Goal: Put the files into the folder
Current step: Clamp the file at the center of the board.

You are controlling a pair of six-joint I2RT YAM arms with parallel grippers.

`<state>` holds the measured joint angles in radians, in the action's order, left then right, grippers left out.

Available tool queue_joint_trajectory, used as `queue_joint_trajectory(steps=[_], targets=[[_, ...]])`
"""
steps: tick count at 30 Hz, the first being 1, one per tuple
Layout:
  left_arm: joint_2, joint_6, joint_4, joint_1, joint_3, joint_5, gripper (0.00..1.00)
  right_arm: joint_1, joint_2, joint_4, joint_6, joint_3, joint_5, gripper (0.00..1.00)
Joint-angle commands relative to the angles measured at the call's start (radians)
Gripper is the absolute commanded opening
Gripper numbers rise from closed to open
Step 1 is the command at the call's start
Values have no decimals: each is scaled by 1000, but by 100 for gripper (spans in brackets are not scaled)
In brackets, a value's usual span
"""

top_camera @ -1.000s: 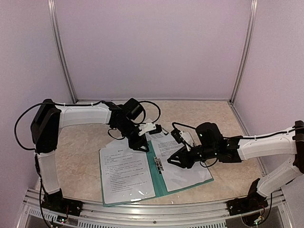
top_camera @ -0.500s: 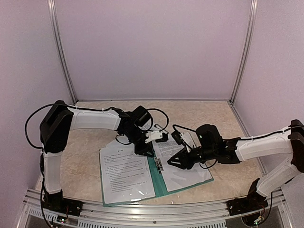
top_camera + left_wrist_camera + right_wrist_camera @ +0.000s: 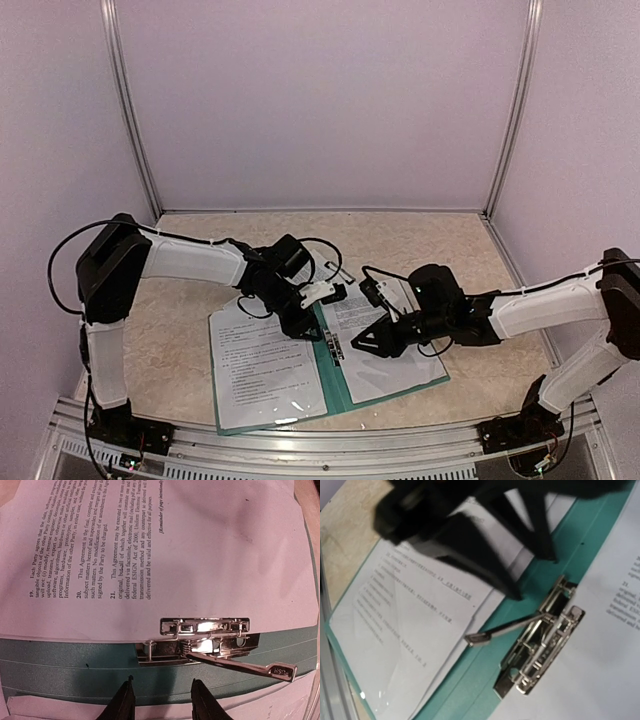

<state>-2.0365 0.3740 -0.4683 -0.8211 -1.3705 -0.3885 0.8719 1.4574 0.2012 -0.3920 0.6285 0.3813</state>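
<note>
The teal folder (image 3: 337, 378) lies open on the table, with white printed files on its left half (image 3: 265, 365) and its right half (image 3: 390, 365). The metal clip (image 3: 200, 642) sits at the spine, standing open at the edge of the right sheet (image 3: 165, 545), and its lever (image 3: 240, 666) sticks out over the teal card. My left gripper (image 3: 300, 328) hangs open and empty just above the spine (image 3: 75, 665), a little short of the clip. My right gripper (image 3: 362, 343) is over the right sheet beside the clip (image 3: 540, 650), open and empty. Its own fingers are out of the right wrist view.
The left gripper's black fingers (image 3: 490, 565) cross the top of the right wrist view, close to the lever (image 3: 505, 629). The beige table (image 3: 180, 310) is walled on three sides, with an aluminium rail (image 3: 300, 445) along its near edge.
My left gripper has come nearer and lower, down onto the spine by the clip. The right arm has hardly moved.
</note>
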Motion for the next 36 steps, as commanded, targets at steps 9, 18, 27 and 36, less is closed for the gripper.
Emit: queue_joint_trajectory(steps=[9,18,27,36], targets=[[33,259,149,-9,49,21,35,-8,22,36,-27,-23,13,30],[23,446,143,-10,67,8,36,-8,-9,54,-21,-56,12,30],[-9,517,58,-10,16,-42,37,-10,-24,88,-37,-99,15,30],[-56,563,21,-11,-40,-50,34,-10,-28,88,-44,-101,17,30]])
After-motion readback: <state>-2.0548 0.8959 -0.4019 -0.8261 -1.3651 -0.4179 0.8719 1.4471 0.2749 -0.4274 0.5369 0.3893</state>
